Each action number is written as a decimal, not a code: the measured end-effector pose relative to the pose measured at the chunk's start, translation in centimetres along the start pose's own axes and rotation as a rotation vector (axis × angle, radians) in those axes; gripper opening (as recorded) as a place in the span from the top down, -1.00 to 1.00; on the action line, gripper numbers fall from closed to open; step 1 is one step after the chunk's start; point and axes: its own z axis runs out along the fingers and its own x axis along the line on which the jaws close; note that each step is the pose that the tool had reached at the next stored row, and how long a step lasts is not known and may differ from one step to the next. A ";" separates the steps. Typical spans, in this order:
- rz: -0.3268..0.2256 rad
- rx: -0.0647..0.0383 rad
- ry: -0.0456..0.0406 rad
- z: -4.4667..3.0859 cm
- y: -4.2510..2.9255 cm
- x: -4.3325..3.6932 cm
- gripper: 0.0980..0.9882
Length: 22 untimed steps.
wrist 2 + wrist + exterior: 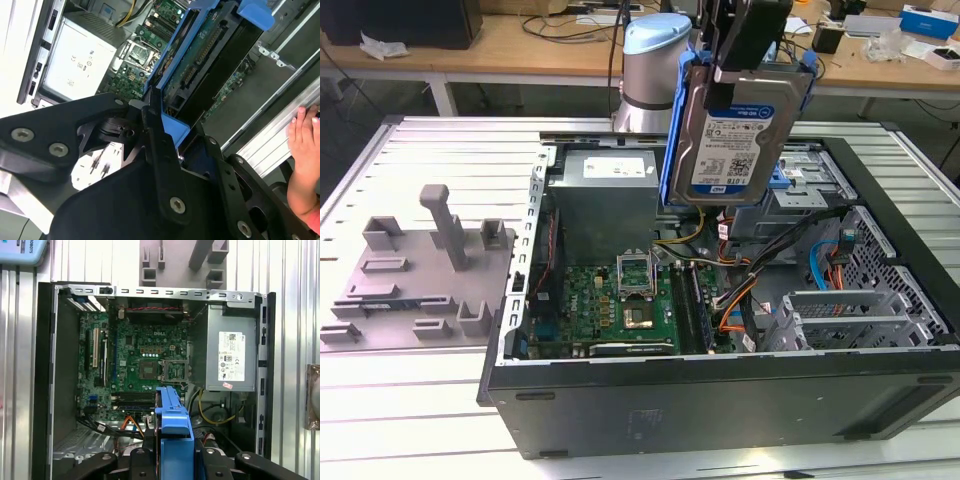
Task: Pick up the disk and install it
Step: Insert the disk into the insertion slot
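The disk (735, 130), a silver hard drive with a white-and-blue label in a bright blue carrier, hangs upright above the open computer case (720, 390). My gripper (752, 60) is shut on its top edge. The disk hovers over the back of the case, between the grey power supply (605, 195) and the metal drive cage (810, 180). In the second wrist view the disk (210, 55) shows its green circuit-board side, clamped between the black fingers (152, 130). In the first wrist view the carrier's blue edge (172, 417) sticks out from my gripper (175, 447) over the motherboard (145, 365).
Cables (740, 290) and a second metal bracket (840, 320) fill the case at the exterior view's right. A grey fixture plate (420, 270) with upright blocks lies to the left of the case. A person's hand (305, 140) rests on the slatted table near the case.
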 end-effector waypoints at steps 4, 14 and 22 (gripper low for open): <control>0.000 0.000 0.0000 0.00 0.00 0.06 0.39; 0.000 0.000 0.0000 0.00 0.01 0.16 0.39; 0.000 0.028 0.0005 0.26 0.13 5.86 0.39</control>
